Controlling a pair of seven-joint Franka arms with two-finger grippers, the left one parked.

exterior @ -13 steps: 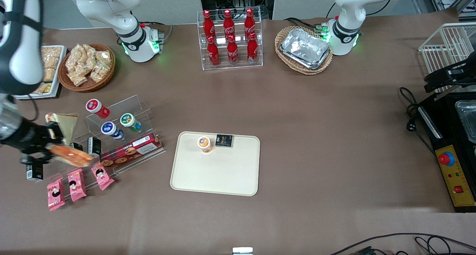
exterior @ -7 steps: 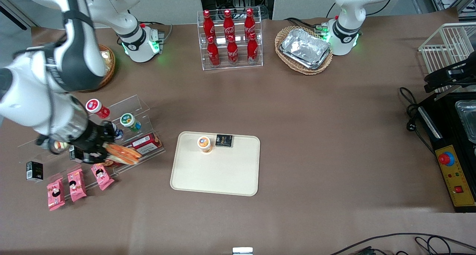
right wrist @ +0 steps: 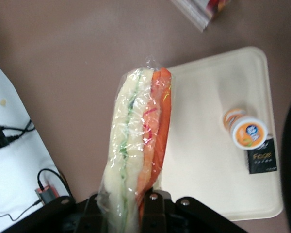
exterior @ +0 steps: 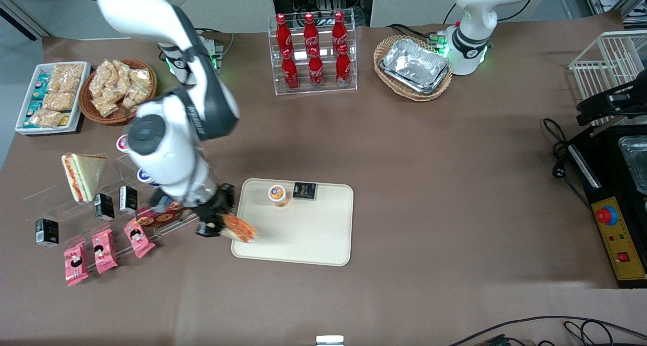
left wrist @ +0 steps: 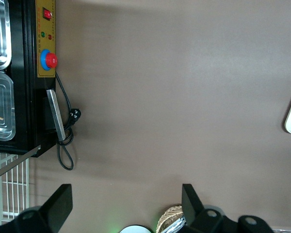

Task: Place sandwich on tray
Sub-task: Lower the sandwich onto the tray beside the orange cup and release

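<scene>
My right gripper [exterior: 222,224] is shut on the clear-wrapped orange sandwich [exterior: 240,229] and holds it in the air over the cream tray's [exterior: 313,242] edge nearest the snack shelf. In the right wrist view the sandwich [right wrist: 138,145] stands edge-on between the fingers [right wrist: 154,209], with orange, white and green layers, above the tray [right wrist: 203,160]. An orange-lidded cup [exterior: 277,195] and a black packet [exterior: 305,190] sit on the tray's edge farthest from the front camera.
A paler wedge sandwich [exterior: 82,176] lies toward the working arm's end. A clear shelf holds a cookie box [exterior: 162,215], black boxes [exterior: 103,206] and pink packets [exterior: 103,250]. Cola bottles [exterior: 313,53], a foil-tray basket [exterior: 413,67] and snack baskets [exterior: 117,89] stand farthest from the camera.
The gripper has carried the sandwich from above the snack shelf sideways to the tray's near edge. The paler sandwich and snack baskets are uncovered again.
</scene>
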